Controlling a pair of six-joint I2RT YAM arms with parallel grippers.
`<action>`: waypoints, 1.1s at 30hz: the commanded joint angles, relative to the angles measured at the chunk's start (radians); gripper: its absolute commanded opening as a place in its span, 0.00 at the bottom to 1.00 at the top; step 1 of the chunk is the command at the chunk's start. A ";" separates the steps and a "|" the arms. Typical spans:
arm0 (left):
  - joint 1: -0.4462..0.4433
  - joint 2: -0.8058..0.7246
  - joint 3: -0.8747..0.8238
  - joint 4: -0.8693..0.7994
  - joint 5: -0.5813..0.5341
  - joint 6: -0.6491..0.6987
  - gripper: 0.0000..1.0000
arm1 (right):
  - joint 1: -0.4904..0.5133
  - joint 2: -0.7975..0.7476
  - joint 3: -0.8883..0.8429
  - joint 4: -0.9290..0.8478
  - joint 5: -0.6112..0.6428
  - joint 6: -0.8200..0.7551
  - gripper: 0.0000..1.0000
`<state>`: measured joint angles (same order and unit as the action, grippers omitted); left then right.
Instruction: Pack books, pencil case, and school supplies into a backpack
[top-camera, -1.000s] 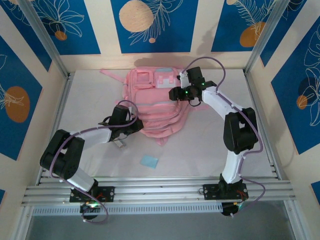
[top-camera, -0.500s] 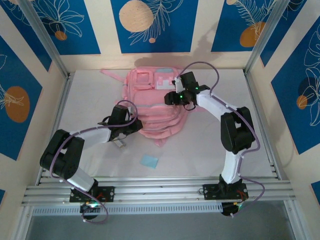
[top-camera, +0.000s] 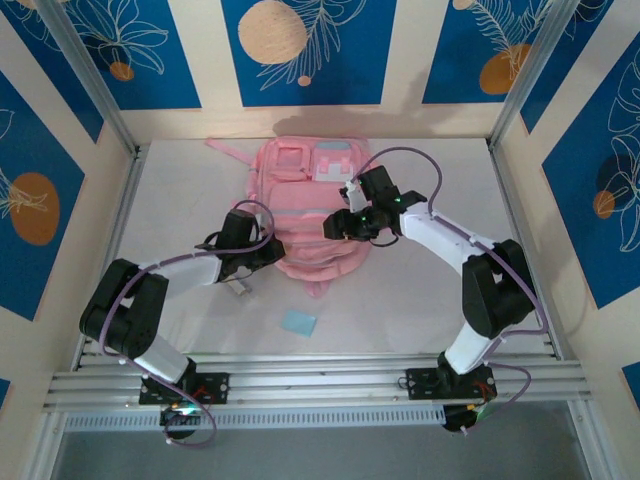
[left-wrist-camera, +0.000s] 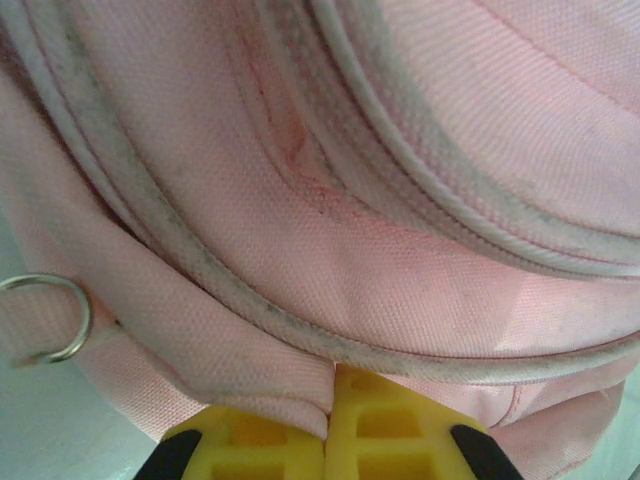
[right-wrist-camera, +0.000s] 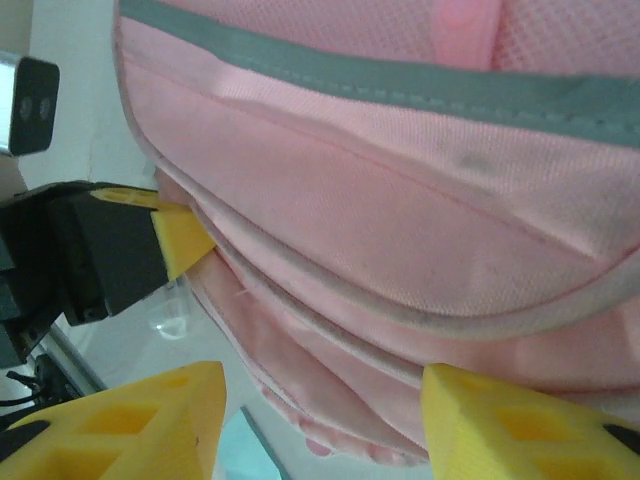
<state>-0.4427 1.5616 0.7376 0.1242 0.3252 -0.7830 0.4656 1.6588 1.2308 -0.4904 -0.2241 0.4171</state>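
Left gripper (left-wrist-camera: 328, 405) pinches backpack (top-camera: 300, 190) hem, frame centre-left; right gripper (top-camera: 338, 226), jaws apart, hovers opposite, over its lower-right edge.

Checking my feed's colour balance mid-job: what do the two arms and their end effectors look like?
The left arm and right arm have white link shells, black joint housings and looping lilac cables. The right arm shows a small green light near its wrist. The left end effector and right end effector have yellow fingertip pads with moulded rectangular recesses.

White table (top-camera: 420, 300) under pink backpack (top-camera: 300, 230), small light-blue pad (top-camera: 298, 322) near front edge.
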 joint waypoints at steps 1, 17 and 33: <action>-0.008 -0.013 0.021 0.068 0.030 -0.001 0.00 | -0.035 -0.070 -0.010 -0.053 0.032 -0.036 0.54; -0.007 -0.051 0.032 -0.010 0.040 0.037 0.00 | -0.101 0.072 0.113 0.115 0.132 -0.151 0.55; 0.007 -0.029 0.069 -0.053 0.031 0.068 0.00 | 0.096 0.017 0.029 0.036 0.147 -0.123 0.53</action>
<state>-0.4316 1.5391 0.7471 0.0353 0.3130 -0.7483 0.4835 1.7287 1.2957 -0.3828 0.0063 0.2810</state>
